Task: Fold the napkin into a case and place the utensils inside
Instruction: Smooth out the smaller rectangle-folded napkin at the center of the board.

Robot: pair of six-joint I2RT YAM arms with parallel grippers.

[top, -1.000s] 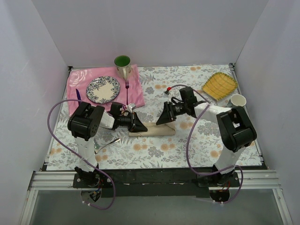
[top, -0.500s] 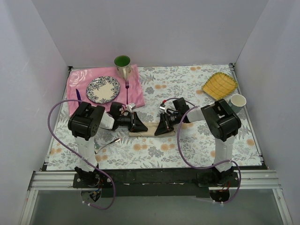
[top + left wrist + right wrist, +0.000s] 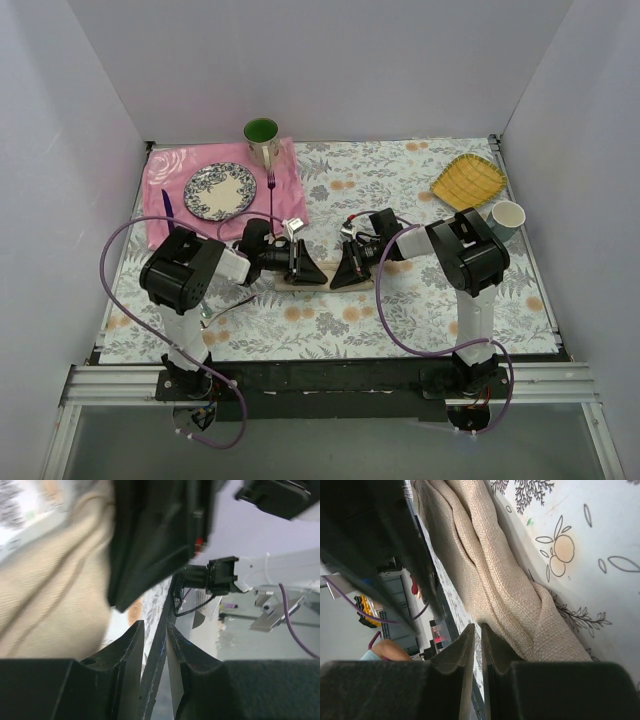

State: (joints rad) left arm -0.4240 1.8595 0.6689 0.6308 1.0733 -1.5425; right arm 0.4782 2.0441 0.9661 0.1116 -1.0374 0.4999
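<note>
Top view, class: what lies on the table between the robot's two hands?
The folded beige napkin lies between the left hand and the right hand, which nearly meet over it. The top view shows this.

- From above, the napkin [image 3: 327, 286] shows only as a thin pale strip. The left gripper [image 3: 316, 275] and right gripper [image 3: 340, 279] cover most of it.
- A metal utensil [image 3: 228, 305] by the left arm is half hidden and too small to name.
- In the left wrist view the cloth is blurred and cut off at the frame's left edge.
- In the right wrist view it is unclear whether the narrow-set fingers [image 3: 469, 652] pinch any cloth.
</note>
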